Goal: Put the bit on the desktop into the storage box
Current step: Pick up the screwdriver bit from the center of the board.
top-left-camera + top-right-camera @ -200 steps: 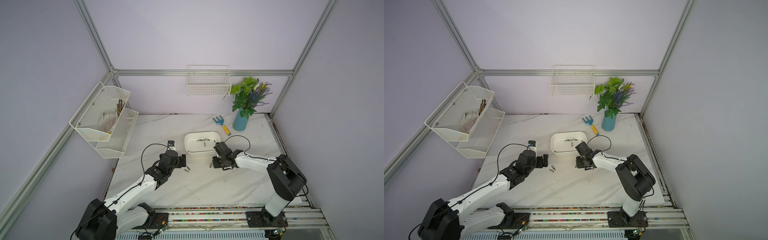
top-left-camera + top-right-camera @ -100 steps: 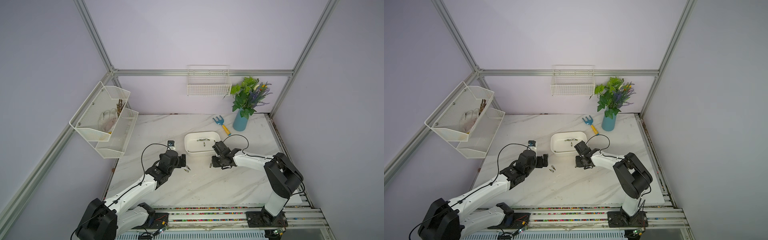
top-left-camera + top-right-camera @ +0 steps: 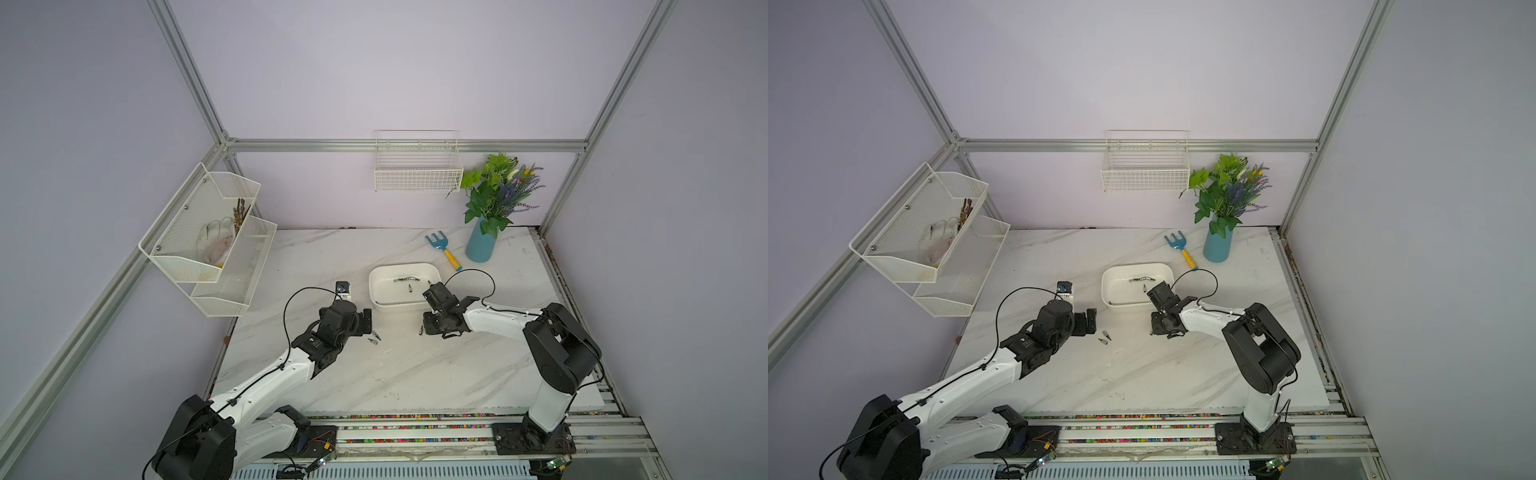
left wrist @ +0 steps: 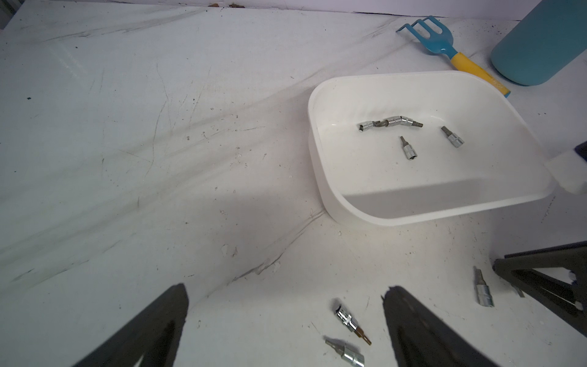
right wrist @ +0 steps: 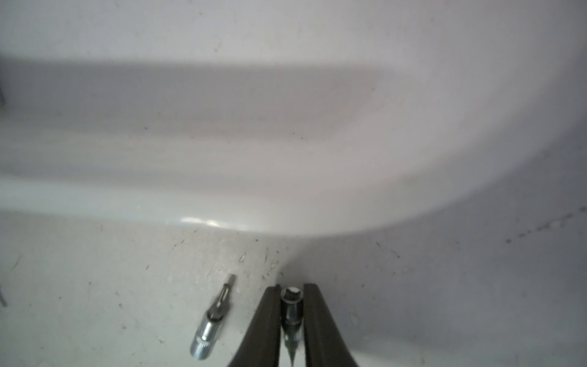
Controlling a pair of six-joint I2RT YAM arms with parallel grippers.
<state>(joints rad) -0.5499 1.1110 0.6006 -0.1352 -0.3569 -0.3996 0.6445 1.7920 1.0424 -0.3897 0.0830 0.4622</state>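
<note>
The white storage box (image 3: 405, 306) (image 4: 324, 178) stands mid-table with several bits (image 4: 408, 149) inside. My right gripper (image 5: 290, 287) (image 3: 429, 328) is low on the desktop just in front of the box wall (image 5: 286, 159), shut on a small chrome bit (image 5: 290, 308) held lengthwise between its fingers. Another bit (image 5: 212, 324) (image 4: 483, 289) lies beside it. My left gripper (image 4: 286, 292) (image 3: 365, 321) is open well above the table, and two bits (image 4: 351, 321) (image 3: 376, 333) lie below its fingers, untouched.
A blue hand rake (image 3: 442, 251) with a yellow handle and a blue vase of plants (image 3: 481, 245) stand behind the box. A wire basket (image 3: 417, 172) hangs on the back wall, mesh baskets (image 3: 208, 232) on the left wall.
The right gripper's jaws have closed onto the bit on the desktop, and that arm has shifted slightly left. The left arm has not moved.
</note>
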